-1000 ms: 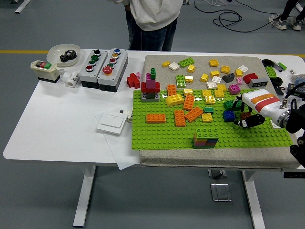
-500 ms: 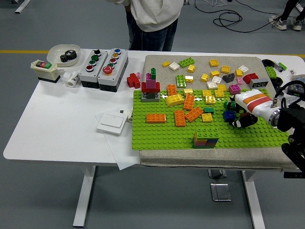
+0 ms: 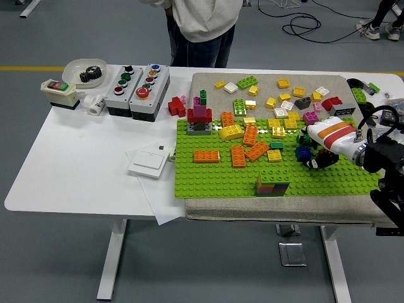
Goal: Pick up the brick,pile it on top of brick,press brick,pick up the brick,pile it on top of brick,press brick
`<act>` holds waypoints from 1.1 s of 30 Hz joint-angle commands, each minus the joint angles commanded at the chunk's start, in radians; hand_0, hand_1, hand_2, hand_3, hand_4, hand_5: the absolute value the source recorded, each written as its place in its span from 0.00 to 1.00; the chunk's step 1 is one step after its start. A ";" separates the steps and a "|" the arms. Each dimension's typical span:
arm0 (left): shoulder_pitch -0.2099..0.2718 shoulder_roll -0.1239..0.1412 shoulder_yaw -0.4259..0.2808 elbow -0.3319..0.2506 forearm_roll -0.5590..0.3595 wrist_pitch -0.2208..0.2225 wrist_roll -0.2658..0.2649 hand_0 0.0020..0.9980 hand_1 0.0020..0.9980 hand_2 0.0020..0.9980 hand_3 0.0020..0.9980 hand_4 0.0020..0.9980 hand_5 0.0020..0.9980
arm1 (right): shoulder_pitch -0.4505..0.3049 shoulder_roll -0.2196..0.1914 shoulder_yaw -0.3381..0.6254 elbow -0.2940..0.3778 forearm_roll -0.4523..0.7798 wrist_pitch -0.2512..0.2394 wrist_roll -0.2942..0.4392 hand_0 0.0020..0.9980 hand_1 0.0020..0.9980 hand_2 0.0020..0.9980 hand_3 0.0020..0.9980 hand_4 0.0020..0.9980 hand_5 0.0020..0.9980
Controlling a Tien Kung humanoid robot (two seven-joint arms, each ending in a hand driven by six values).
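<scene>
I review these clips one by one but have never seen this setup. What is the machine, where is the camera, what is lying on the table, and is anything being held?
This is a single view from a camera high on a humanoid robot, looking down over a white table. The robot's right hand, white with dark fingers, comes in from the right edge; its left arm is not in view. The hand sits low over a blue brick on the green baseplate; whether the fingers have closed on it cannot be told. Loose bricks in orange, yellow, green and red lie across the baseplate and the grey mat behind it. A small stack of bricks stands near the baseplate's front edge. At left are two grey button boxes, a white switch plate and a bowl. A person stands at the far side, hands out of view.
</scene>
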 joint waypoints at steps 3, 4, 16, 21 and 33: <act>0.000 0.000 0.000 0.000 -0.001 0.000 0.000 0.68 0.73 0.73 0.59 0.69 0.67 | 0.002 0.001 0.001 -0.007 -0.004 -0.004 -0.001 0.35 0.22 0.26 0.55 0.83 0.41; 0.000 0.000 0.001 0.000 -0.001 0.000 0.000 0.68 0.73 0.73 0.59 0.69 0.67 | 0.002 0.001 0.001 -0.010 -0.006 -0.005 -0.002 0.35 0.22 0.26 0.55 0.83 0.41; -0.001 0.000 -0.003 -0.001 0.005 -0.001 0.003 0.68 0.73 0.73 0.59 0.69 0.66 | 0.002 0.009 -0.004 -0.032 -0.011 -0.009 -0.001 0.34 0.21 0.24 0.54 0.82 0.42; 0.000 0.000 -0.005 -0.002 0.012 -0.003 0.005 0.68 0.73 0.73 0.59 0.69 0.66 | 0.003 0.015 -0.008 -0.038 -0.014 -0.014 0.001 0.34 0.21 0.23 0.53 0.82 0.42; 0.000 0.000 -0.012 -0.003 0.024 -0.006 0.009 0.68 0.73 0.73 0.60 0.69 0.66 | 0.003 0.021 -0.012 -0.051 -0.025 -0.045 0.011 0.33 0.19 0.22 0.51 0.81 0.42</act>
